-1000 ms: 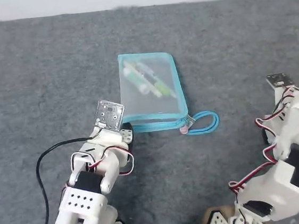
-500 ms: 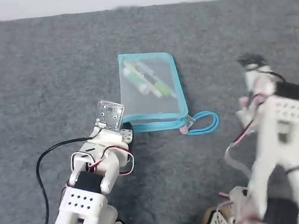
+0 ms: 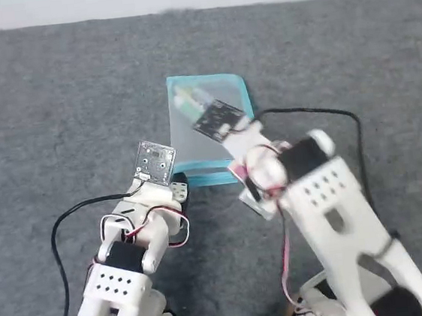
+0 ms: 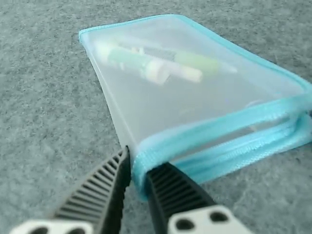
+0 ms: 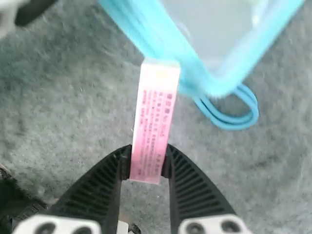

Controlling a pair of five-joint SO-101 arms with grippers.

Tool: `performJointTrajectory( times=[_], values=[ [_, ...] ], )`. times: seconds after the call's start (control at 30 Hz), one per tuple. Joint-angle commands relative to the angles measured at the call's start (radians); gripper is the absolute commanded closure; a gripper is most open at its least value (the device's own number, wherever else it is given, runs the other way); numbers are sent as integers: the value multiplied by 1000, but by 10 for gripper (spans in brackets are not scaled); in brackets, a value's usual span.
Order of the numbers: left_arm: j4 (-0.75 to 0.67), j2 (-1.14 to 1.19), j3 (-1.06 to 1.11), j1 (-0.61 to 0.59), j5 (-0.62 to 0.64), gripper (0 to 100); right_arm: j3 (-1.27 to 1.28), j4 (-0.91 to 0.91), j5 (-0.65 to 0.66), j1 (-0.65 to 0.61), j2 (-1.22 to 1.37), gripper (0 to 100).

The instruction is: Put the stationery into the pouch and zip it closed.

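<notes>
A translucent pouch (image 3: 193,141) with teal edging lies flat on the grey mat, with green and white pens (image 3: 187,100) inside it. My left gripper (image 3: 180,182) sits at the pouch's near left corner. In the left wrist view it (image 4: 139,178) is shut on the teal edge of the pouch (image 4: 195,102), and the pens (image 4: 156,68) show through the wall. My right gripper (image 3: 242,177) hangs over the zip end, and its arm hides that corner. In the right wrist view it (image 5: 146,153) is shut on a pink and white printed block.
A teal wrist loop (image 5: 234,114) trails from the pouch's zip end onto the mat. Grey mat (image 3: 53,91) stretches bare to the left, right and behind the pouch. A black cable (image 3: 60,227) loops beside the left arm.
The right arm swung in from the right edge of the table to the pouch's zip end with the pink and white block. The left arm and pouch stayed put.
</notes>
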Motion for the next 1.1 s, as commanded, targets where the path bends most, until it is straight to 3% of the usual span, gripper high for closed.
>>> performJointTrajectory(
  times=[0.0,0.43,0.63,0.83,1.07],
  values=[
    [-35,11,-12,8,-12,988,-166,21,-15,-15,162,992],
    [-35,11,-15,8,-12,988,-532,157,-11,-22,575,992],
    [-35,11,-19,8,-12,988,-474,173,14,-30,498,992],
    [-84,14,-19,8,-12,988,-215,102,23,-145,297,992],
    [-78,11,-41,17,-9,988,-147,28,-23,-77,283,992]
  ],
)
